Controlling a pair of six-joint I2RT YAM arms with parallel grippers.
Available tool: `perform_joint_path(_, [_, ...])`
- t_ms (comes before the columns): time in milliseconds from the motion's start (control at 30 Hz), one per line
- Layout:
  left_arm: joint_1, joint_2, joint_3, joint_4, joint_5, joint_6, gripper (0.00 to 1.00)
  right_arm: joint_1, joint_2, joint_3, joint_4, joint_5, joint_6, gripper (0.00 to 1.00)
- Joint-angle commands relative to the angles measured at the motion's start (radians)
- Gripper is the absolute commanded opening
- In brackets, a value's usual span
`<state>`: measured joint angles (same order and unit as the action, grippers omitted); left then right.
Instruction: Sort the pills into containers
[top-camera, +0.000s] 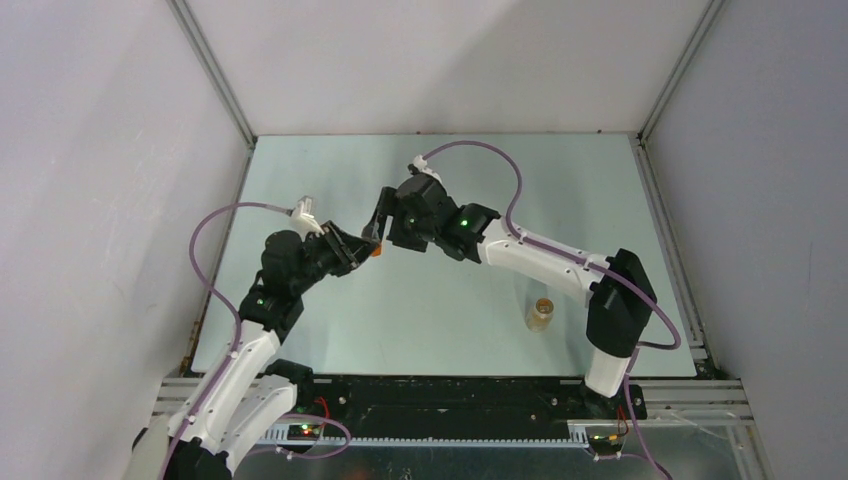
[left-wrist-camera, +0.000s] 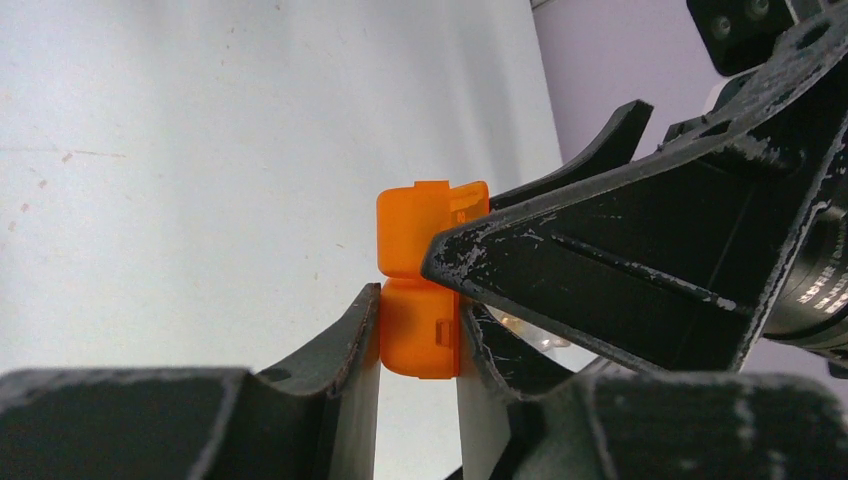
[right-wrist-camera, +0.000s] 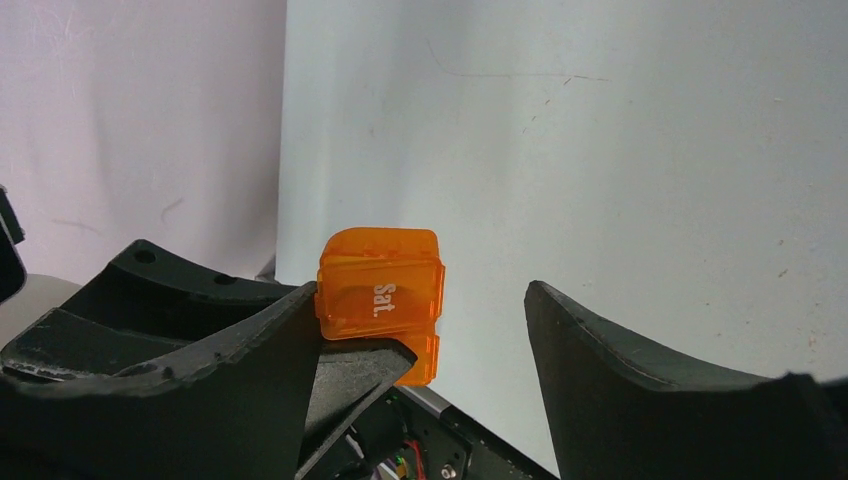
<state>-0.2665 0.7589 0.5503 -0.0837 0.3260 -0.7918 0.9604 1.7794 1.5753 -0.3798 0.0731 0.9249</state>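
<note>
My left gripper (top-camera: 370, 247) is shut on the lower half of the orange box (top-camera: 376, 251) and holds it above the table's middle. In the left wrist view the box (left-wrist-camera: 425, 290) sits squeezed between my fingers. My right gripper (top-camera: 379, 222) is open. In the right wrist view its left finger (right-wrist-camera: 250, 350) touches the side of the box's lid (right-wrist-camera: 385, 290), marked "Sat.", and its other finger stands well apart. The tan vial (top-camera: 541, 314) stands upright on the table near the right arm. No pills show in any view.
The right gripper's finger (left-wrist-camera: 620, 260) reaches in from the right of the left wrist view and overlaps the box's right side. Grey walls enclose the pale green table (top-camera: 450, 180) at back and sides. The arm bases and a black rail (top-camera: 450, 395) line the near edge.
</note>
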Motion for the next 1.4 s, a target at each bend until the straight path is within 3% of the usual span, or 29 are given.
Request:
perform_joint_path(0, [0.0, -0.011, 0.025, 0.01, -0.003, 0.124, 0.0, -0.002, -0.042, -0.006, 0.043, -0.001, 0.017, 0.75])
perform_joint_path(400, [-0.001, -0.021, 0.027, -0.007, -0.003, 0.13, 0.0, -0.033, -0.08, -0.082, 0.144, -0.09, 0.073, 0.54])
perform_joint_path(800, [0.001, 0.01, 0.024, 0.105, 0.045, -0.012, 0.0, -0.049, -0.176, -0.205, 0.142, -0.021, 0.04, 0.53])
perform_joint_path(933, [0.001, 0.013, 0.036, 0.129, 0.069, -0.028, 0.0, -0.057, -0.212, -0.28, 0.175, -0.021, 0.025, 0.39])
perform_joint_path(1000, [0.001, 0.013, 0.043, 0.13, 0.079, -0.027, 0.0, -0.062, -0.235, -0.316, 0.226, -0.028, 0.015, 0.26])
perform_joint_path(1133, [0.001, 0.016, 0.044, 0.134, 0.102, -0.015, 0.0, -0.078, -0.265, -0.351, 0.304, -0.074, -0.016, 0.19])
perform_joint_path(1167, [0.001, 0.017, 0.043, 0.136, 0.11, -0.016, 0.0, -0.081, -0.273, -0.356, 0.321, -0.089, -0.022, 0.19])
perform_joint_path(1333, [0.0, 0.01, 0.034, 0.14, 0.109, -0.03, 0.0, -0.104, -0.325, -0.449, 0.549, -0.219, -0.038, 0.54])
perform_joint_path(1367, [0.0, 0.009, 0.034, 0.142, 0.108, -0.032, 0.0, -0.107, -0.331, -0.476, 0.575, -0.241, -0.039, 0.56])
